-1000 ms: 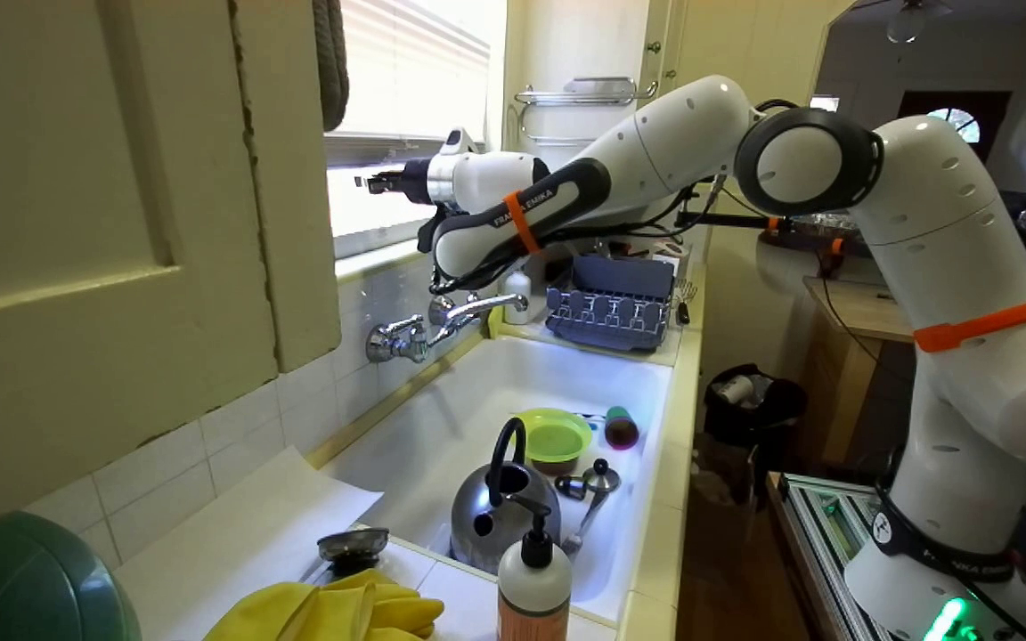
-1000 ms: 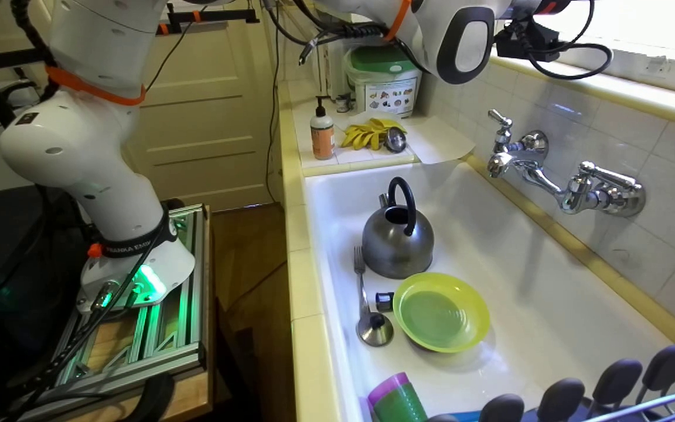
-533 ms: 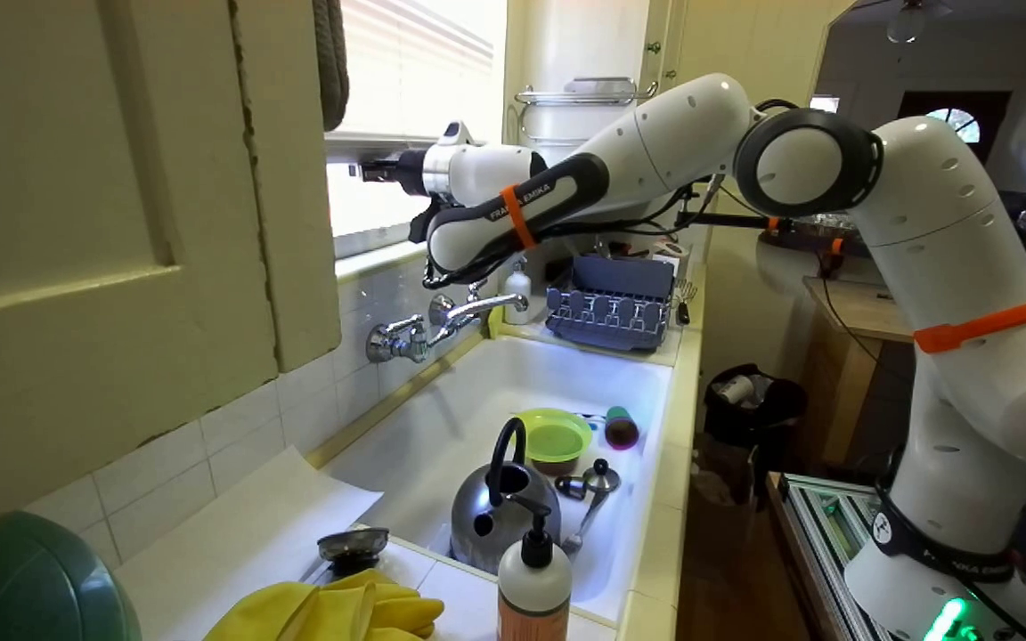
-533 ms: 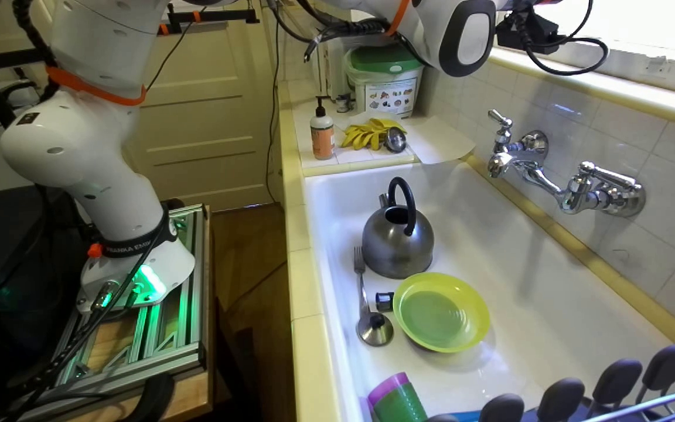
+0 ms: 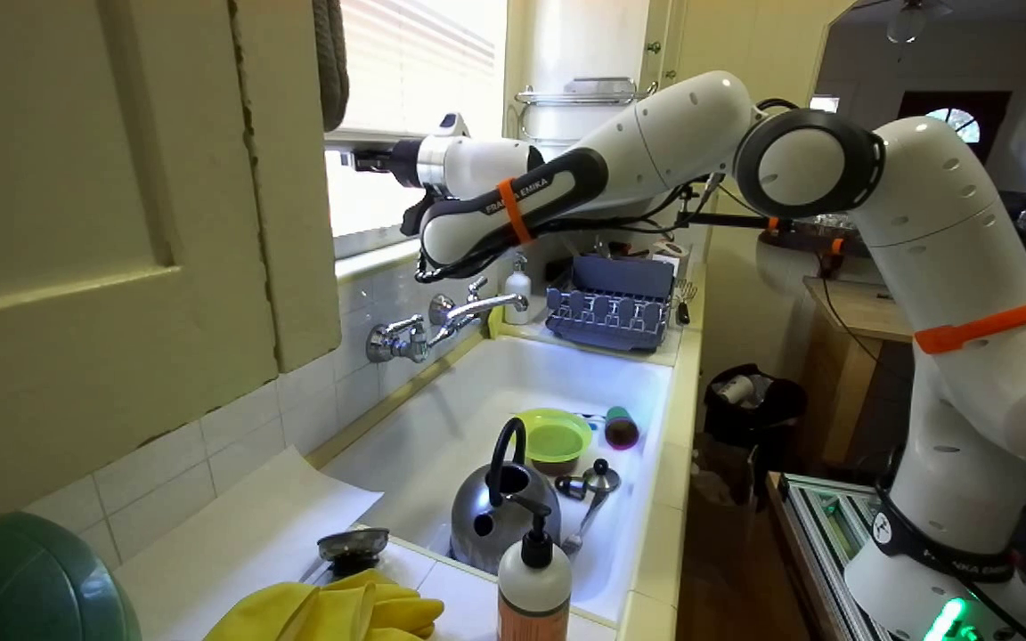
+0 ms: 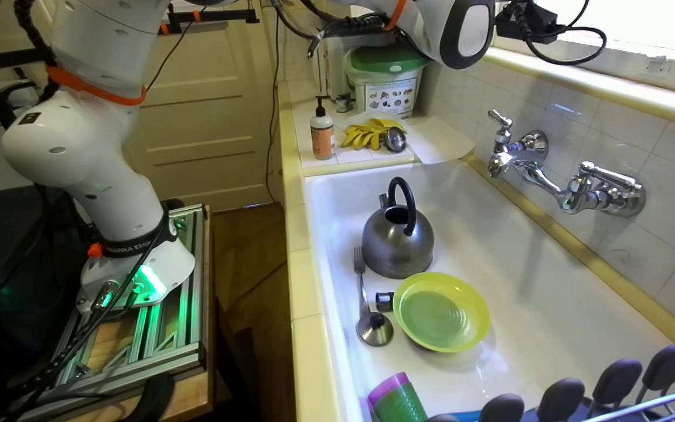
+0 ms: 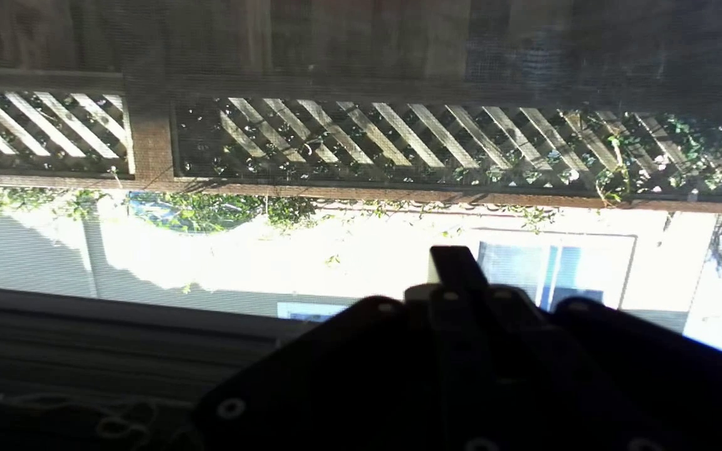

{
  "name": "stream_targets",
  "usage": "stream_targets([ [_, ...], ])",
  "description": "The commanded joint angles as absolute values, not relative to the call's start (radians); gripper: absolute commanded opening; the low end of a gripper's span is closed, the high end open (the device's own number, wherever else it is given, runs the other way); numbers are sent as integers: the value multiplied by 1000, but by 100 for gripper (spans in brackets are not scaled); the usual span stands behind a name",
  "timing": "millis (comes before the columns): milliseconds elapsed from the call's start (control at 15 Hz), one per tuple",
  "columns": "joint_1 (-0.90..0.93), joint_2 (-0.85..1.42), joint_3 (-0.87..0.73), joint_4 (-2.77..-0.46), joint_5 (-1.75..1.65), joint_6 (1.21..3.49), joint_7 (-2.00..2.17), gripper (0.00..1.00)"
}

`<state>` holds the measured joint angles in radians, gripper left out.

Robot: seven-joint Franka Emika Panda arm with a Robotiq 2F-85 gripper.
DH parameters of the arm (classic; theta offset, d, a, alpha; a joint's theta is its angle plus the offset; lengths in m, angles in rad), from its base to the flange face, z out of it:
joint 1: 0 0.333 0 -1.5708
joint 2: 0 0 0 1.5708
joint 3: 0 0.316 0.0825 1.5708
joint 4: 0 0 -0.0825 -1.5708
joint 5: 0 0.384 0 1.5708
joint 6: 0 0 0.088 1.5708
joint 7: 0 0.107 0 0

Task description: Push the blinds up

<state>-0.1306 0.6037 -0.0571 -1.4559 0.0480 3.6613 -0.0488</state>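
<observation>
The white blinds hang over the upper part of the window in an exterior view, with bright glass below their bottom rail. In the wrist view the blinds are a dark band of slats at lower left, with a loose pale cord. My gripper points at the window right at the bottom rail's height; whether it touches the rail cannot be told. In the wrist view my gripper has its dark fingers together, with nothing seen between them. The fingers are out of frame in the remaining exterior view.
A cream cabinet door and a dark hanging cloth stand beside the window. The faucet and window sill lie below the arm. The sink holds a kettle and a yellow-green bowl. A dish rack stands behind.
My gripper and wrist have risen and moved slightly toward the window. The blinds' bottom edge sits a little higher, with more bright glass under it. The sink things have not moved.
</observation>
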Motion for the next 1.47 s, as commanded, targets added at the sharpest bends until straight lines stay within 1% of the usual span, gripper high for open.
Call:
stream_targets([
  [0,-95,603,-81,-1382,86,3691,-77,0],
  [733,-8,649,-216,-1146,227,3653,-209,0],
  [1400,35,773,-378,-839,347,3544,-302,0],
])
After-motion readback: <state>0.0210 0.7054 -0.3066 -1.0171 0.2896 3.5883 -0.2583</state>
